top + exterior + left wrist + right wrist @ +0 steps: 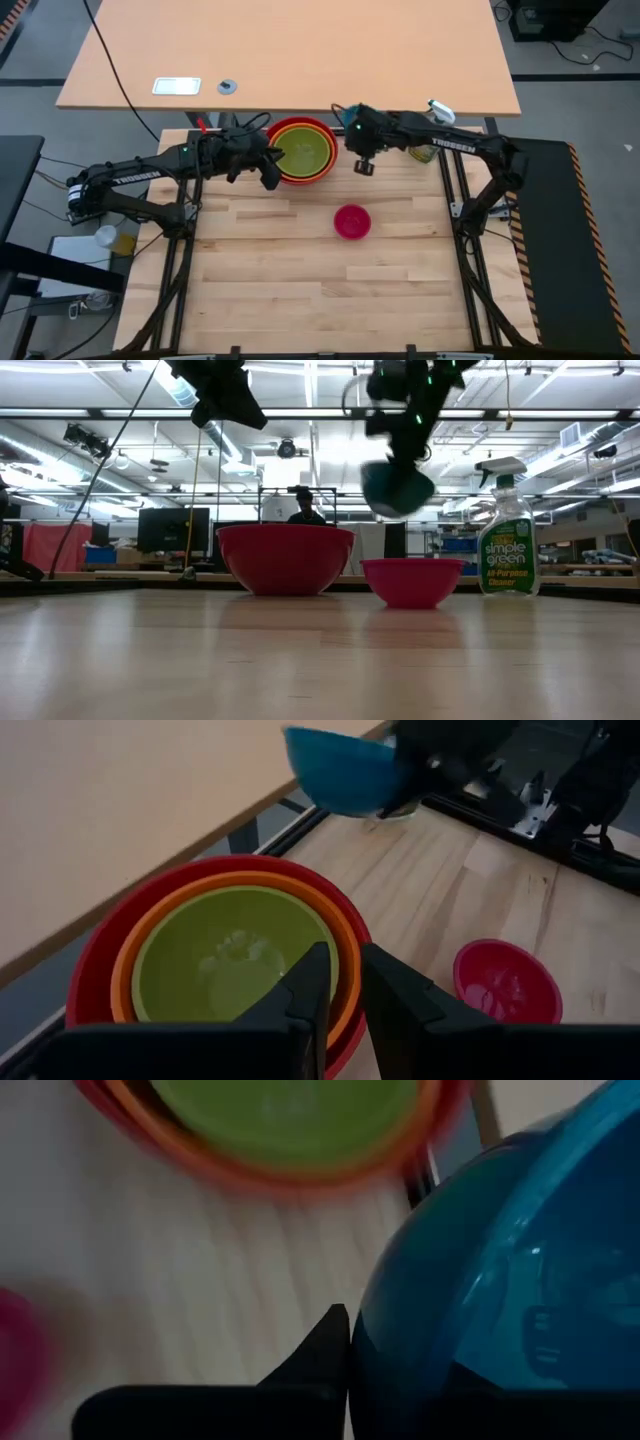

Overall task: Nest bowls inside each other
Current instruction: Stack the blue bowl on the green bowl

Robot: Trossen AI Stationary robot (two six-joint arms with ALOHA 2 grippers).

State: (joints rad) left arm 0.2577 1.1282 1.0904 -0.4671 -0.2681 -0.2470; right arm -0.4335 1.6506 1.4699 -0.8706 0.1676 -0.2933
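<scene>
The red bowl [300, 150] stands on the table at the far side, with the orange bowl [345, 935] and the green bowl [230, 955] nested inside it. A pink bowl [352, 221] sits alone on the table nearer the middle. The blue bowl [398, 488] hangs in the air to the right of the stack, and my right gripper [405, 455] is shut on it. At the stack's left rim, above the table, my left gripper [345, 965] holds nothing, with only a narrow gap between its fingers. My right gripper grips the blue bowl at its rim wall [365, 1330]. One finger [325, 1350] lies against the wall; the bowl hides the other. The fingers slant down from above. The bowl is lifted clear of the table and hangs tilted below the gripper.
A clear spray bottle [507, 545] with green liquid stands at the table's far right, behind my right arm. Another, larger table [290, 50] lies beyond the far edge. Bare wood stretches across the near half of the table [330, 300].
</scene>
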